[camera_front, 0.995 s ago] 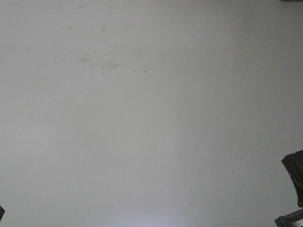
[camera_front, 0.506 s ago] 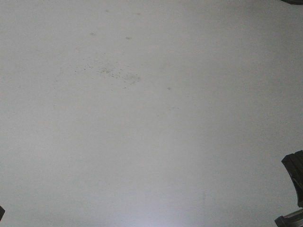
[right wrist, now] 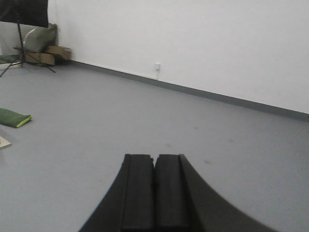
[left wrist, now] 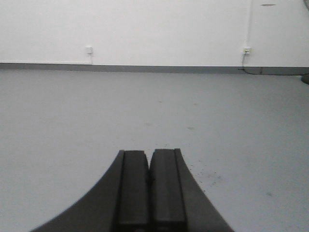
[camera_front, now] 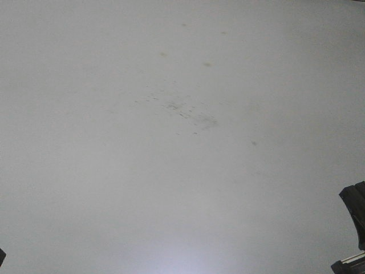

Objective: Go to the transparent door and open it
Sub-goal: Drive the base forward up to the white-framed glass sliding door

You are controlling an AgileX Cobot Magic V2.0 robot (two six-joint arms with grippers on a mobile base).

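The transparent door is out of view in every camera. My left gripper (left wrist: 149,153) is shut, its two dark pads pressed together with nothing between them, held low over bare grey floor (left wrist: 72,125). My right gripper (right wrist: 154,157) is shut and empty as well, pointing across the floor toward a white wall (right wrist: 203,38). In the front view only grey floor with a patch of dark specks (camera_front: 188,111) shows, and a dark part of the right arm (camera_front: 353,211) sits at the right edge.
A white wall (left wrist: 145,29) with a grey skirting strip and two sockets (left wrist: 89,49) faces the left wrist. In the right wrist view a dark stand (right wrist: 21,29), sacks and cardboard (right wrist: 46,48) fill the far left corner, and a green pad (right wrist: 13,117) lies on the floor.
The speckled patch on the floor has slid right and down in the front view, so the base is moving. Both arms keep their pose.
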